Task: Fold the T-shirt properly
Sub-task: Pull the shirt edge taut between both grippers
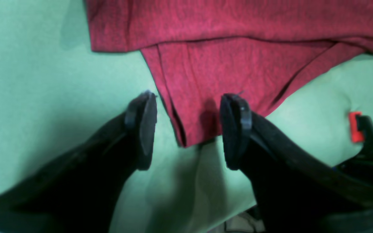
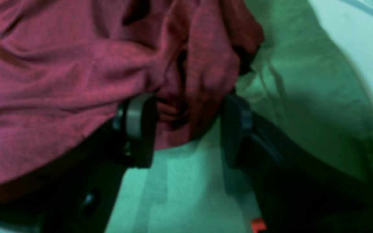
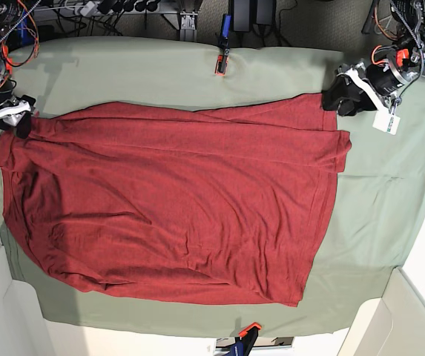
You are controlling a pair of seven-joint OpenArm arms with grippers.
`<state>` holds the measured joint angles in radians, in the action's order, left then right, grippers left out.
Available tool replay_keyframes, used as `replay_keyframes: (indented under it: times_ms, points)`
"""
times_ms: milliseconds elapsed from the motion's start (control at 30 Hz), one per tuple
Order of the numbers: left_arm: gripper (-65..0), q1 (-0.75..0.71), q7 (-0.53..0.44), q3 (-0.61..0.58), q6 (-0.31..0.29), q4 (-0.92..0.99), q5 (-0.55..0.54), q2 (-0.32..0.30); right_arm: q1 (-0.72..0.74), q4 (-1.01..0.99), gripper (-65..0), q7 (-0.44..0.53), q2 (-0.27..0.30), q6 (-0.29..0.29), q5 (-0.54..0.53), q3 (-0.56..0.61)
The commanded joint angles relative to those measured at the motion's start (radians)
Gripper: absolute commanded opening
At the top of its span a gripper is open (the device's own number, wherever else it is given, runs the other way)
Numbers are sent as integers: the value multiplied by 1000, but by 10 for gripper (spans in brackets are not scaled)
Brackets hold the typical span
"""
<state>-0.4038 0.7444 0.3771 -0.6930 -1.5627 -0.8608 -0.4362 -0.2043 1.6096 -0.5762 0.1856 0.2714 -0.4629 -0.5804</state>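
Across the green-covered surface (image 3: pixel 390 215) the dark red T-shirt (image 3: pixel 175 208) is lying spread wide, faintly heathered and wrinkled. At one far corner the left pincer (image 1: pixel 188 129) is hovering released, a pointed cloth corner lying between its jaws. At the opposite corner the right pincer (image 2: pixel 189 129) is straddling bunched fabric, jaws gaping, not clamping

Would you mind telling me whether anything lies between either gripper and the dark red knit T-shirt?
Nothing visible does. The left gripper stands open with a corner of the dark red knit T-shirt between its fingers, and the right gripper stands open around a bunched fold. Only the sage-green table cloth lies beneath.
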Motion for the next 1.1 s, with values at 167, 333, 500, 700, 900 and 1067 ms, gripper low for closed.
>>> replay_keyframes:
  times_ms: [167,333,500,700,900,1067]
  points:
    - [-305,2,61,-26,-5,-8,-83,23,8,0,-329,39,16,1,-8,-6]
    - [-306,2,58,-59,-5,-8,-36,40,27,-83,-329,60,16,24,-32,-6]
    - [-542,2,27,-60,-5,-8,15,40,49,-129,-353,60,16,68,-57,-6]
    - [-650,1,36,-55,-5,-16,32,16,48,-129,-650,60,18,98,-58,-6]
    - [-650,-17,137,30,-5,-111,-61,-11,40,-81,-650,-13,46,130,-76,-27]
    - [-650,-95,140,122,-5,-203,-89,-64,40,-2,-650,-85,72,130,-137,-109]
